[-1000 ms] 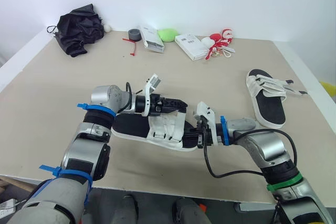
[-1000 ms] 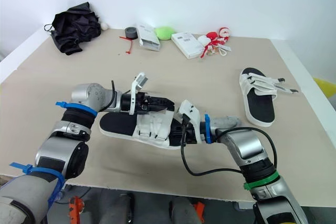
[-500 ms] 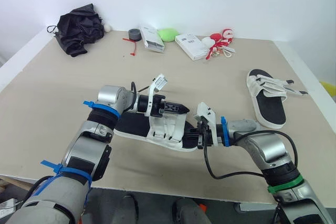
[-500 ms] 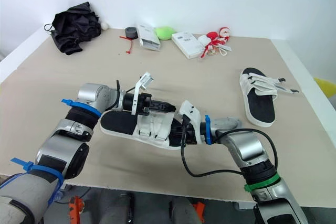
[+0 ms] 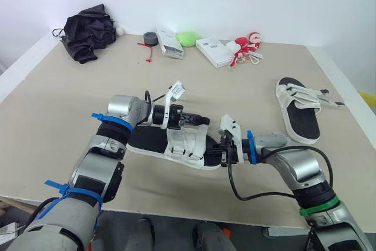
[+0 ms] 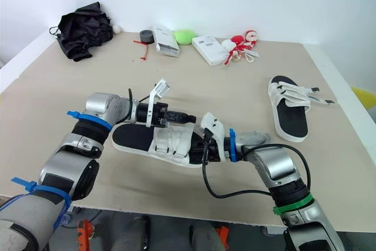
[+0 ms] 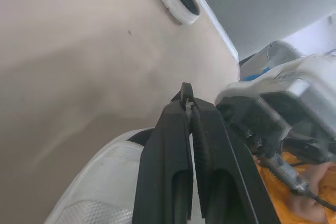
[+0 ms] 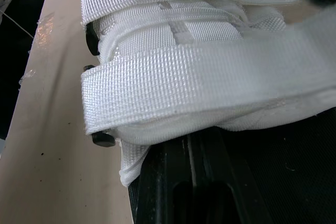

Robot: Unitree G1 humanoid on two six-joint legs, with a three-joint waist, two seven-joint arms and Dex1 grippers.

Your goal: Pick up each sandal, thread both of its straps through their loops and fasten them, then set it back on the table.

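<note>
The near sandal point(image 5: 154, 141), black footbed on a white sole with white straps point(image 5: 187, 143), lies mid-table near the front edge. My left gripper point(image 5: 203, 120) hovers over the far side of its straps. In the left wrist view its two black fingers point(image 7: 170, 145) are pressed together, and I cannot make out anything between them. My right gripper point(image 5: 222, 153) is shut at the sandal's toe end, its fingers point(image 8: 168, 182) lying against the black footbed just under the straps point(image 8: 184, 82). A second sandal point(image 5: 298, 109) lies to the right, its strap ends sticking out loose.
Along the back of the table point(image 5: 59, 98) sit a black crumpled bag point(image 5: 88, 30), a tape roll point(image 5: 150, 39), two white boxes point(image 5: 168, 43), a green object point(image 5: 188, 39) and a red-and-white toy point(image 5: 247, 45). The table's front edge runs just below the near sandal.
My left gripper's fingers have gone from wide open to shut over the sandal's straps, shifting slightly toward them. The right arm and both sandals have stayed put.
</note>
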